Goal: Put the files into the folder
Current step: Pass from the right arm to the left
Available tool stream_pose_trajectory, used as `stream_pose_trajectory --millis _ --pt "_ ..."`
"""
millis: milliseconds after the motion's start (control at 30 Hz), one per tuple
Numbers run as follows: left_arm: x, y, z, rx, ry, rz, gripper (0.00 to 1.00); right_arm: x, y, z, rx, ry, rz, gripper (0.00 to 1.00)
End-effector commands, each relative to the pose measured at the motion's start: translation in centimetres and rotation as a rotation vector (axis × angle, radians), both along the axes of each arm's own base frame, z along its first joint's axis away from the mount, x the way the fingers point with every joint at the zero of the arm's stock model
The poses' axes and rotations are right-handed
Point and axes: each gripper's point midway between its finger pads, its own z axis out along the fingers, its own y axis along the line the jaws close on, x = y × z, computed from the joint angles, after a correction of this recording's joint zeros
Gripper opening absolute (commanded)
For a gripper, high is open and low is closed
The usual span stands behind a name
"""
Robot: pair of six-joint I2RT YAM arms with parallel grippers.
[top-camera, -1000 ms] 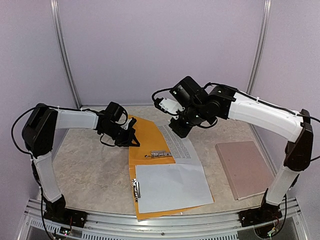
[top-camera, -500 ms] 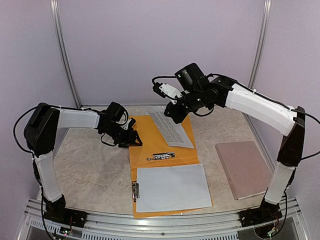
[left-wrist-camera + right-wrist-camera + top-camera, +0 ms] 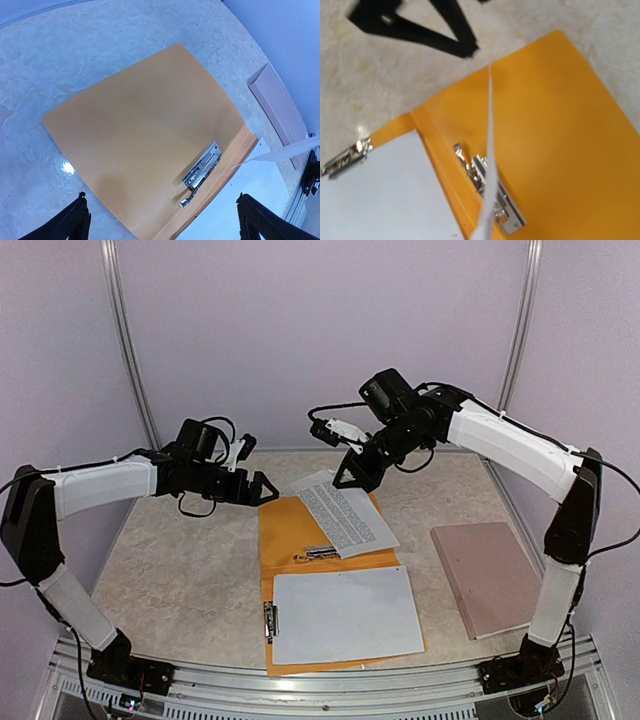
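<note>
Bench (image 3: 180,570): the folder (image 3: 285,530) lies opened flat at mid-bench, orange-yellow. Its two halves are in line from the far edge to the near edge, with the fold crossing left to right. The near half carries one white sheet (image 3: 345,615), blank side up, with its long sides parallel to the near edge of the bench. A metal clip (image 3: 271,618) sits at the left edge of that sheet. The far half is bare orange on its left part. A second clip (image 3: 318,554) lies just beyond the fold. A pinkish-brown board (image 3: 490,575) lies flat toward the right edge of the bench, apart from the folder. A printed sheet (image 3: 345,515), text side up, slants over the right part of the far half. Its long axis runs from far-left to near-right and its far end is raised. Whether its near end touches the folder cannot be told. In the right wrist view this sheet shows edge-on above the second clip. The right arm (image 3: 510,445) arches high from the right near corner and bends down toward bench centre. The right gripper (image 3: 343,480) is closed on the sheet's far end. The left arm (image 3: 100,485) reaches level across the left side of the bench. The left gripper (image 3: 262,490) has its jaws spread wide and holds nothing. It hangs above the far left corner of the folder.
</note>
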Motion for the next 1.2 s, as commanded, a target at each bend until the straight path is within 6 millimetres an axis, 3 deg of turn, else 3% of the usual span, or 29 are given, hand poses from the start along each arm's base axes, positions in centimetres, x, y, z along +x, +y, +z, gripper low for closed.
stream_pose_trajectory --millis 0,133,367,600,767,800,900,1067,1167 --pt "-2.9 -1.5 2.2 -0.054 -0.154 -0.209 0.98 -1.1 -0.3 -1.3 -0.024 0.070 0.096 0.00" --pt "-5.3 -3.0 4.5 -0.100 -0.274 -0.375 0.93 -2.2 0.1 -1.4 0.005 0.100 0.165 0.00" --pt "-6.9 -5.4 6.0 -0.115 -0.337 -0.556 0.85 -3.2 0.3 -1.9 0.013 0.138 0.215 0.00" --pt "-7.8 -7.8 5.9 -0.157 -0.321 -0.676 0.70 -3.4 0.5 -1.8 0.031 0.145 0.223 0.00" --pt "-7.8 -8.8 4.6 -0.153 -0.295 -0.712 0.63 -3.5 0.5 -1.7 0.037 0.146 0.223 0.00" --pt "-7.8 -9.0 4.6 -0.158 -0.292 -0.718 0.58 -3.4 0.5 -1.7 0.037 0.145 0.221 0.00" --pt "-7.7 -9.5 4.6 -0.186 -0.269 -0.731 0.31 -3.3 0.4 -1.7 0.035 0.140 0.215 0.00" --pt "-7.7 -9.7 4.1 -0.203 -0.221 -0.726 0.01 -2.4 0.2 -1.9 0.025 0.133 0.167 0.01" --pt "-6.8 -9.3 4.4 -0.222 -0.194 -0.675 0.00 -1.2 -0.2 -1.7 0.032 0.127 0.110 0.23"
